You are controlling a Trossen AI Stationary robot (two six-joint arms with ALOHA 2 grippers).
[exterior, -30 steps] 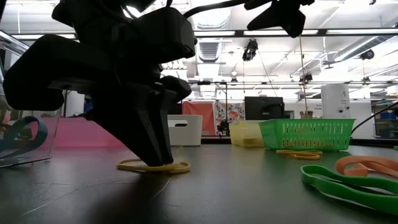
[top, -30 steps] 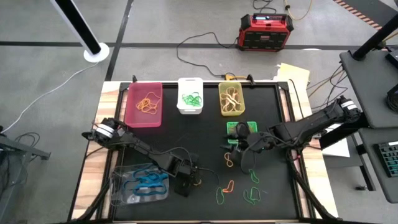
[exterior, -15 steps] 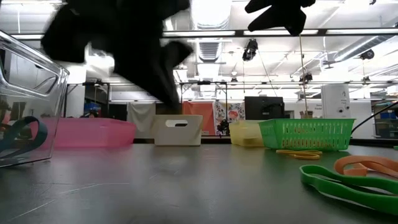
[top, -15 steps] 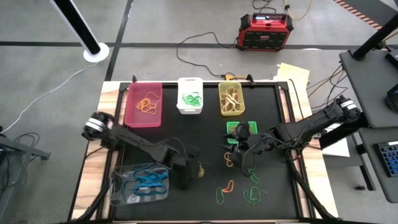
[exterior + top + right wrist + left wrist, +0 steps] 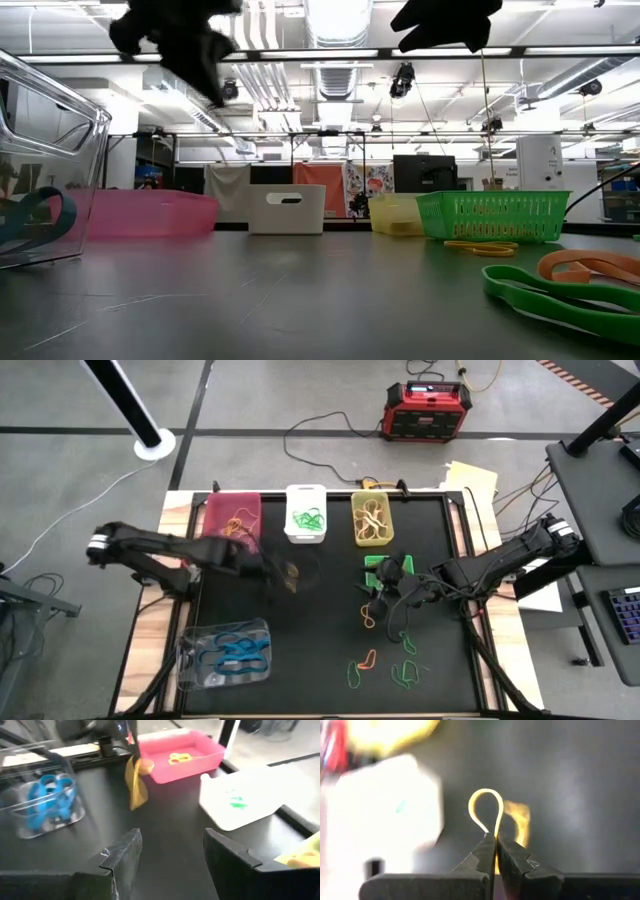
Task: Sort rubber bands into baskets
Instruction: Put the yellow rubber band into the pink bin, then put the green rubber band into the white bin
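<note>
Yellow rubber band [image 5: 486,807] — thin floppy loop — pinched by L gripper [image 5: 495,851].

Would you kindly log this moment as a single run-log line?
left gripper: shut on yellow rubber band, raised above the mat | right gripper: open, by green mesh basket | loose bands left on mat

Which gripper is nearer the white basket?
Left. The left gripper, shut on a yellow band, hangs just in front of the white basket; the right gripper sits farther off, by the green basket.
</note>
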